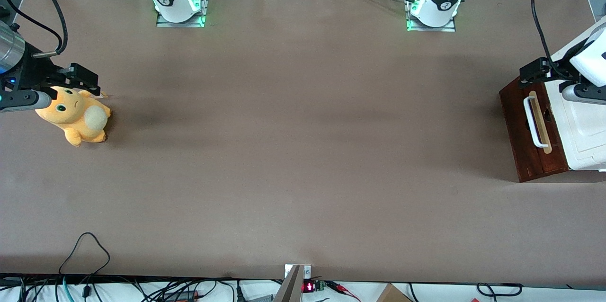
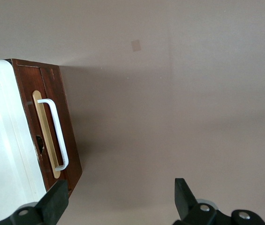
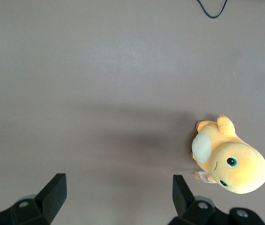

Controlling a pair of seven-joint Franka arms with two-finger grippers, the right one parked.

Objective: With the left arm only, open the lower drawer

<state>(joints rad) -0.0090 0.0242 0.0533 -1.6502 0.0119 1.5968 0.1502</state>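
Observation:
The lower drawer (image 1: 520, 136) stands at the working arm's end of the table, its dark reddish-brown front facing the table's middle. It looks shut. Its white loop handle (image 1: 532, 122) runs along a pale wood strip. My left gripper (image 1: 534, 74) hangs above the end of the drawer front that is farther from the front camera, touching nothing. In the left wrist view the gripper (image 2: 120, 200) is open, with only bare table between its black fingers (image 2: 56, 200). There the handle (image 2: 57, 135) and the drawer front (image 2: 69, 123) lie beside one finger, apart from it.
The cream-white cabinet top (image 1: 583, 137) sits above the drawer. An orange plush toy (image 1: 75, 117) lies toward the parked arm's end of the table. Two arm bases (image 1: 180, 4) stand at the edge farthest from the front camera. Cables (image 1: 85, 245) trail over the nearest edge.

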